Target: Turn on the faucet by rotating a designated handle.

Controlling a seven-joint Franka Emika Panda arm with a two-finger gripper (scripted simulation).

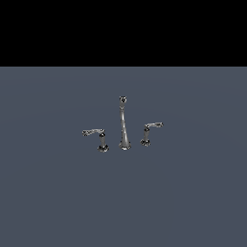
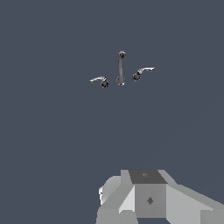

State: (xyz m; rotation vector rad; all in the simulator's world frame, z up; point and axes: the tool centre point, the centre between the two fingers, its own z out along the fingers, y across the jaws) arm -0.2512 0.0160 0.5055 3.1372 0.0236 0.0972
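The faucet point(image 1: 124, 126) is a small chrome set standing on the grey floor, with a tall tapering spout point(image 2: 120, 68) in the middle. The handle point(image 1: 153, 126) is the shorter lever on a dark stubby post, at the exterior view's right of the spout; it also shows in the wrist view point(image 2: 144, 70). A longer lever point(image 1: 94, 131) on a paler post stands on the other side. Only grey blocks of my gripper point(image 2: 148, 197) show in the wrist view, far from the faucet. Its fingertips are not visible. The exterior view shows no arm.
A flat grey-blue floor point(image 1: 193, 193) surrounds the faucet on every side. A black band fills the upper part of the exterior view.
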